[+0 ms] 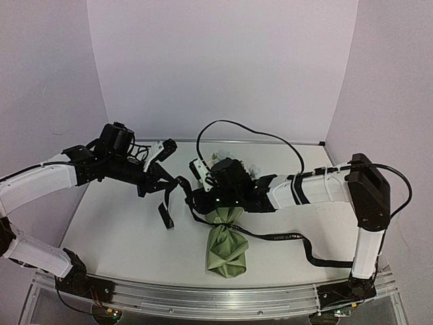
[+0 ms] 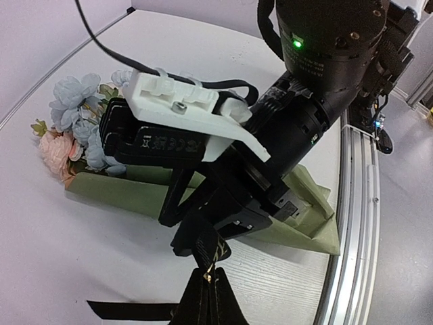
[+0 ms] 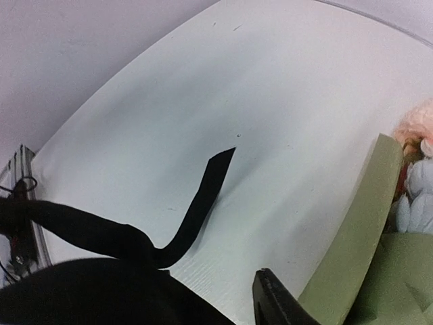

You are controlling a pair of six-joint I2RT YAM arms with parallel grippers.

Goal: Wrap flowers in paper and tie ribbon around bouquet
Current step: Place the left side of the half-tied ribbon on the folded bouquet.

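Where the bouquet [image 1: 226, 247] lies near the middle of the counter [image 1: 115, 230], its closed paper end points toward the near edge and the flowers [image 2: 71, 128] face the far wall. Olive-green paper [image 2: 128, 193] forms the cone around the stems. The black ribbon [image 1: 284, 237] crosses the narrow neck of the cone. One length trails right and near across the counter; the other rises left to the left jaws. The left jaws are clenched on the ribbon, just left of the bouquet and above the counter. A loose cut end reaches down to the counter below them. The right arm [image 1: 325, 186] reaches in from the right, with its wrist directly over the far half of the bouquet. Whether the right jaws are released or grasping anything cannot be told. The arm's own body hides them from above, and its wrist view shows only one dark fingertip [image 3: 277, 301] beside the paper edge.
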